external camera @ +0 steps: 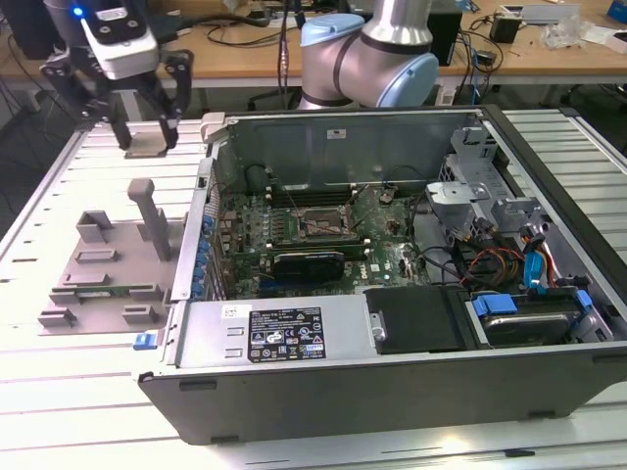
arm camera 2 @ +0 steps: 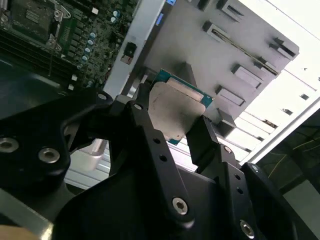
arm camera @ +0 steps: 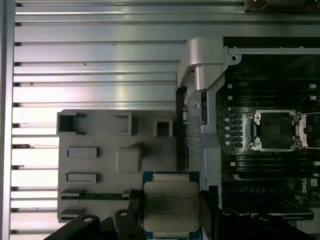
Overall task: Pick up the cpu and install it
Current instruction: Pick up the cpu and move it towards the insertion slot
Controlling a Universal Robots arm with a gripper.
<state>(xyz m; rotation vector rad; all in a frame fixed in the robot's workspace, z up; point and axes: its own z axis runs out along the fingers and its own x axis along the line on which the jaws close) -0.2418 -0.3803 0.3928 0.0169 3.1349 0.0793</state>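
The gripper (external camera: 147, 137) is clamped on the cpu (arm camera: 171, 205) (silvery top up), high above the bench (external camera: 78, 392), near the grey tray (external camera: 98, 284) and computer case (external camera: 392, 392).

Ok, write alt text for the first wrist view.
The gripper holds the cpu, a square chip with a silvery top, between its jaws, with the grey tray beyond it. Beside the tray stands the open computer case, its motherboard socket in view.

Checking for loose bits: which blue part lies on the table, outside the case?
The small blue clip beside the case on the exterior view's left, near the grey tray; the other blue parts sit inside it.
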